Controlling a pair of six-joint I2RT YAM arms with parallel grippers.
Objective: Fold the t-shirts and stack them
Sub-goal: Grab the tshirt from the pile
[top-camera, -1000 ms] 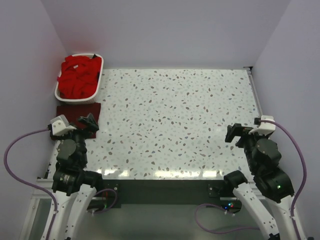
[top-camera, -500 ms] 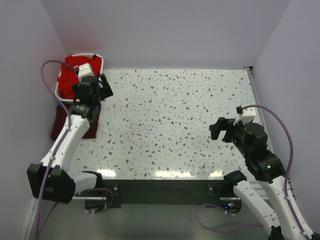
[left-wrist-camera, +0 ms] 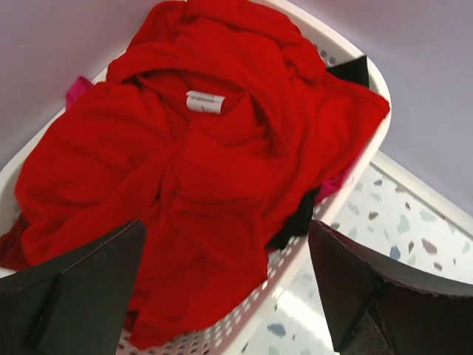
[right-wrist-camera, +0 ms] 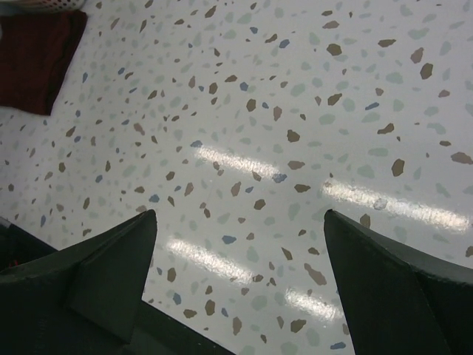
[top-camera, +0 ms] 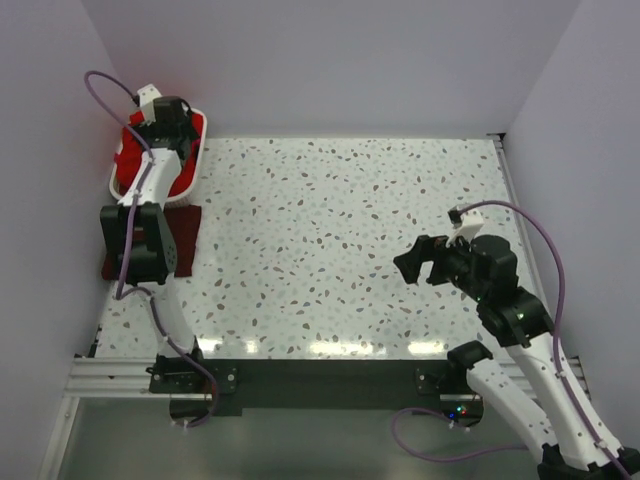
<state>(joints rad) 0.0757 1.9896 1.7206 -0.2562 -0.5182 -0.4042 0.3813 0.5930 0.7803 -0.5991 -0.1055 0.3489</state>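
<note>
A bright red t-shirt lies crumpled on top in the white laundry basket, with black cloth and a bit of magenta-pink cloth under it. In the top view the red shirt fills the basket at the far left. A folded dark maroon shirt lies flat just in front of the basket; it also shows in the right wrist view. My left gripper is open above the basket, touching nothing. My right gripper is open and empty over the table's right side.
The speckled white table stretches from the basket to a rail along the right edge. Grey walls stand close on the left, back and right. The left arm's cable loops by the left wall.
My left arm has reached from the near left corner up to the basket and now hovers over it. My right gripper has moved leftward over the table.
</note>
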